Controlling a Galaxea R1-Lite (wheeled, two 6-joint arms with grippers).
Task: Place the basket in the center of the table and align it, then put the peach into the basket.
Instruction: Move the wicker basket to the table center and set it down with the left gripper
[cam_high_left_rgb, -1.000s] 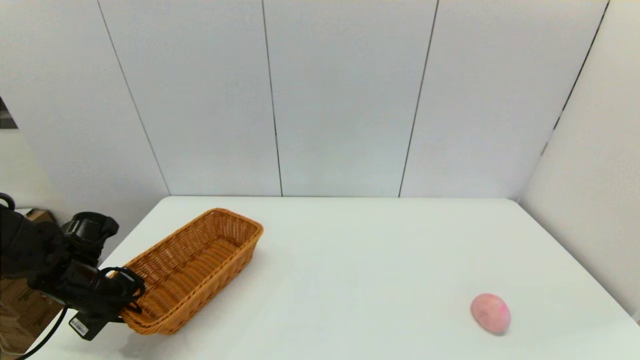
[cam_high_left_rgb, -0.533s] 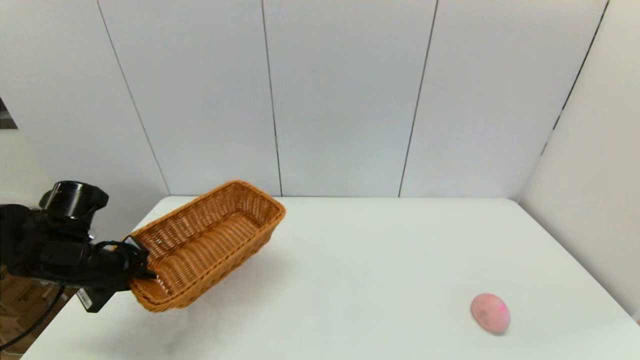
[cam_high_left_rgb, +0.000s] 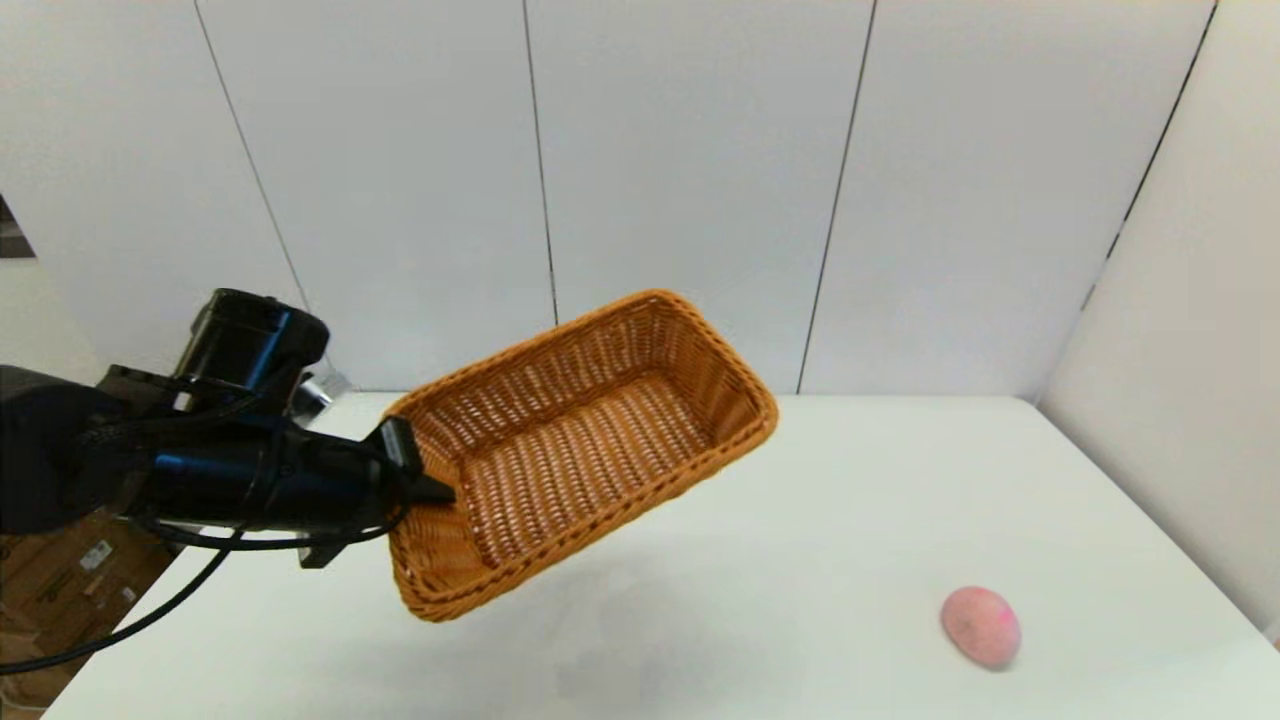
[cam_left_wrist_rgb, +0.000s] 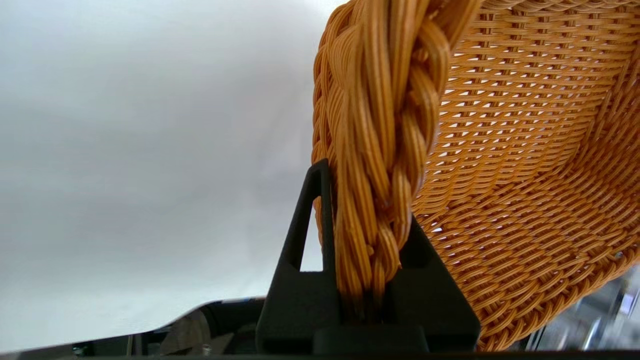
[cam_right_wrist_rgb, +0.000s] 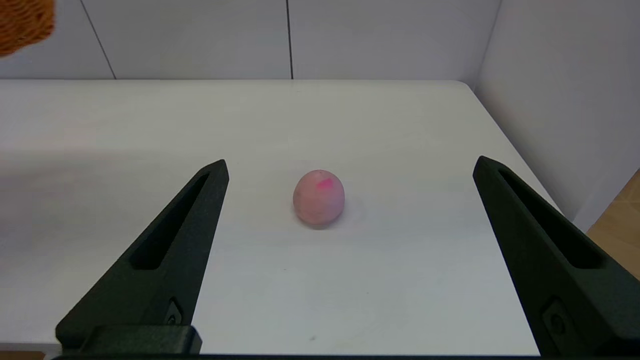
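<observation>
Bare robot test cell, lab-like

A plain white table (cam_high_left_rgb: 800, 520) stands boxed in by seamed white wall panels (cam_high_left_rgb: 680, 200) behind and to its right; cardboard boxes (cam_high_left_rgb: 70, 570) sit on the floor off its left edge.

The basket (cam_high_left_rgb: 585, 450) hangs above the table (cam_high_left_rgb: 800, 500) right of the left gripper (cam_high_left_rgb: 425, 488), the peach (cam_high_left_rgb: 981, 626) well apart, farther right.

peach (cam_right_wrist_rgb: 318, 197) unobstructed, open table (cam_high_left_rgb: 800, 520) around
</observation>
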